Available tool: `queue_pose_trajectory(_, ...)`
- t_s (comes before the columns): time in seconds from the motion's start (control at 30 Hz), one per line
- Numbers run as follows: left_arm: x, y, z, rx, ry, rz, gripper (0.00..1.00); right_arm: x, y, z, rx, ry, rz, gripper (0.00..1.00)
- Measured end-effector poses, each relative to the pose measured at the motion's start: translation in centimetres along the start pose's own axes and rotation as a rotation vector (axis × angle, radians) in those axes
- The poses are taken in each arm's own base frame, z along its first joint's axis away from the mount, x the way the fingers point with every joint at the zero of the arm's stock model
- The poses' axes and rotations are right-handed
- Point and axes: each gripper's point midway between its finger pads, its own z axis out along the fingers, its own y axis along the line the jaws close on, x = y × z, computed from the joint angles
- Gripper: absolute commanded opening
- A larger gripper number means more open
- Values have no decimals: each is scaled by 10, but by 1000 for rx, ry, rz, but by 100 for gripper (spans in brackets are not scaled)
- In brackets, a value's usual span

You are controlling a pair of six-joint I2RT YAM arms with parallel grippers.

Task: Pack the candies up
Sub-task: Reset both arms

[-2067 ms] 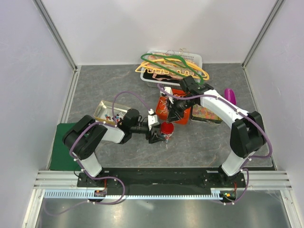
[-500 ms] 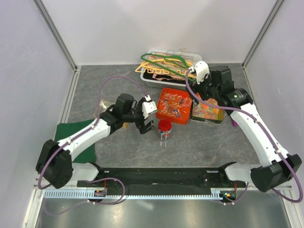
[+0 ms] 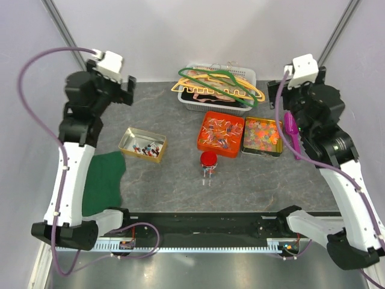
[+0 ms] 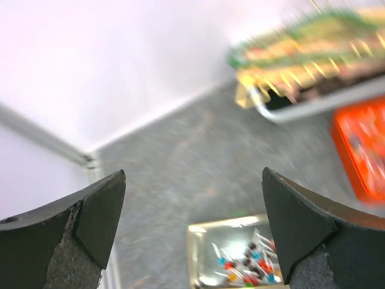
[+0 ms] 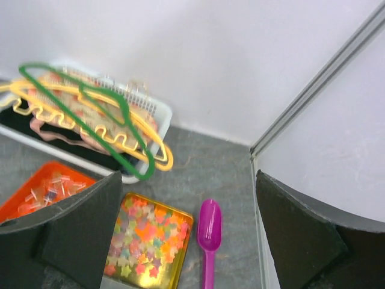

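Left gripper (image 4: 192, 211) and right gripper (image 5: 183, 232) both gape wide, empty. Candies (image 3: 221, 132) sit in the orange tray (image 3: 202, 132) mid-frame. Jar (image 3: 209, 161) just below it, probably capped.

A white plastic basket (image 3: 248, 73) heaped with green and yellow plastic coat hangers (image 3: 219, 86) is seen at the back of the grey bench (image 3: 162, 114); a purple plastic scoop (image 3: 291, 126) is laid beside a gold metal tin (image 3: 261, 153) of coloured star-shaped pieces; a dark green cloth (image 3: 103, 180) is spread at the left

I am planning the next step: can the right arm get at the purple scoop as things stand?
Probably yes. The right gripper is open and empty, high above the table, and the purple scoop lies uncovered on the table beside the gold tray, with nothing resting on it.
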Motion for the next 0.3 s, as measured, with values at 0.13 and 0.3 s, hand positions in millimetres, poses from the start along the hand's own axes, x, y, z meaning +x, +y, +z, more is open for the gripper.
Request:
queue_pose_trajectory(0.13,-41,42,-23,-121,-90,-51,100,-28,-18,-26,40,-111,42,98)
queue_pose_trajectory(0.3,-39,43,-22,-123,-79,-84,100,-49,-32,-47,69,-201,74,98)
